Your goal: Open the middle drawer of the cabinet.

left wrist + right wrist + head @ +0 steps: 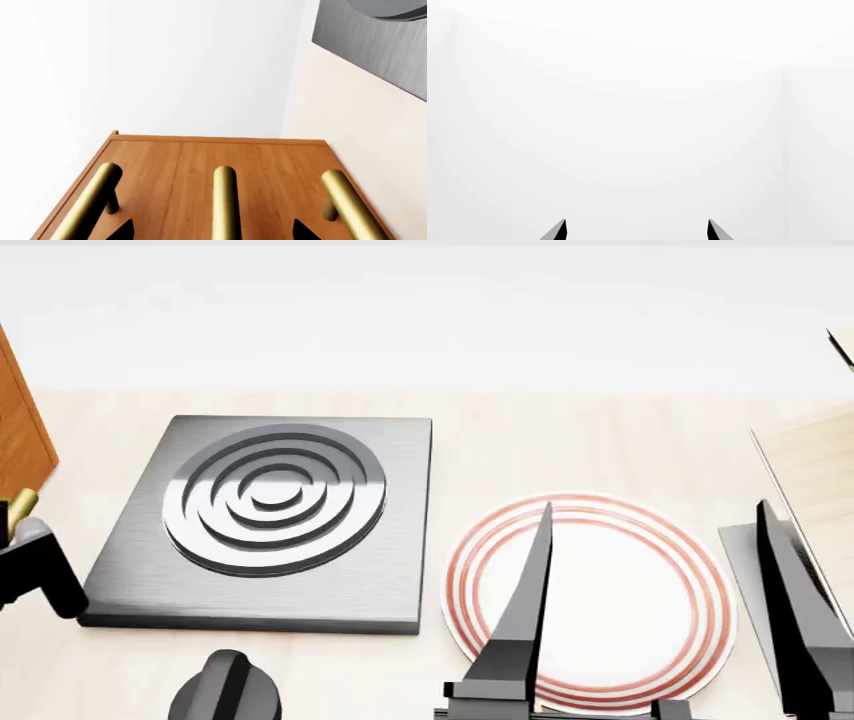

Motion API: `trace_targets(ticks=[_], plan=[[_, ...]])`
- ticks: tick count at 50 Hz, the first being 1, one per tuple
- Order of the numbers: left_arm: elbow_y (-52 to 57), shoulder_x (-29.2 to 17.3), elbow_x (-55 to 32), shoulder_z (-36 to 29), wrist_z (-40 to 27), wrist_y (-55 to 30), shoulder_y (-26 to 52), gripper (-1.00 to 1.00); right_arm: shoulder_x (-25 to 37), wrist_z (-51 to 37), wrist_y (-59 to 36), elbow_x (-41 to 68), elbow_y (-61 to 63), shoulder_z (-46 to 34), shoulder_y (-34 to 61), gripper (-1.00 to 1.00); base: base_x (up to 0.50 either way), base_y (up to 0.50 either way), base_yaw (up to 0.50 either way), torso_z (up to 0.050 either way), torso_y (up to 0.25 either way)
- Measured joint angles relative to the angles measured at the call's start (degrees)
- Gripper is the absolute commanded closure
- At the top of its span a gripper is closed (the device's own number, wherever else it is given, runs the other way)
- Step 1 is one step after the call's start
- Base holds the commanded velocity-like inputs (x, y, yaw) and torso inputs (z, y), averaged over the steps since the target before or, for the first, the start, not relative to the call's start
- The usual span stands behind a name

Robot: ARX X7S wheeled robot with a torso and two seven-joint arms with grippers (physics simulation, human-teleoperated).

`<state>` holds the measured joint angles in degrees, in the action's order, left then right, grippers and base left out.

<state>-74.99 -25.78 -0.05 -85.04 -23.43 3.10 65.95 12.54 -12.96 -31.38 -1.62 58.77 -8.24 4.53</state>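
The left wrist view faces the orange-brown cabinet (273, 165) with three brass bar handles side by side. The middle drawer's handle (225, 200) runs between the two dark fingertips of my left gripper (213, 231), which is open with wide gaps on both sides. The seam between the left and middle drawer fronts shows faintly. In the head view only a sliver of the cabinet (20, 430) shows at the far left, with my left gripper (34, 570) just in front of it. My right gripper (655, 507) hangs open above the plate, holding nothing, and faces a blank white wall (637, 225).
A grey hotplate (274, 520) with ringed burner lies on the pale counter beside the cabinet; it also shows in the left wrist view (380, 45). A white plate with red rings (467, 570) sits to its right. Pale wooden boards (814, 470) stand at the far right.
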Motion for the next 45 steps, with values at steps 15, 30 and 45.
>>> trace_targets(ticks=[15, 30, 45], plan=[[0.01, 0.37, 0.07, 0.19, -0.11, -0.51, -0.42, -1.00, 0.36, -0.40, 0.15, 0.41, -0.23, -0.06, 0.03, -1.00, 0.00, 0.00, 0.00, 0.000, 0.000], [0.01, 0.35, 0.01, 0.22, 0.49, -1.21, -1.22, -1.00, 0.76, -0.86, 0.22, 0.71, -0.04, -0.10, -0.14, -1.00, 0.00, 0.00, 0.00, 0.000, 0.000], [0.01, -0.11, -0.05, 0.69, 0.58, -2.22, -1.59, -1.00, 1.16, -1.32, 0.24, 0.93, 0.17, -0.25, -0.26, -1.00, 0.00, 0.00, 0.00, 0.000, 0.000]])
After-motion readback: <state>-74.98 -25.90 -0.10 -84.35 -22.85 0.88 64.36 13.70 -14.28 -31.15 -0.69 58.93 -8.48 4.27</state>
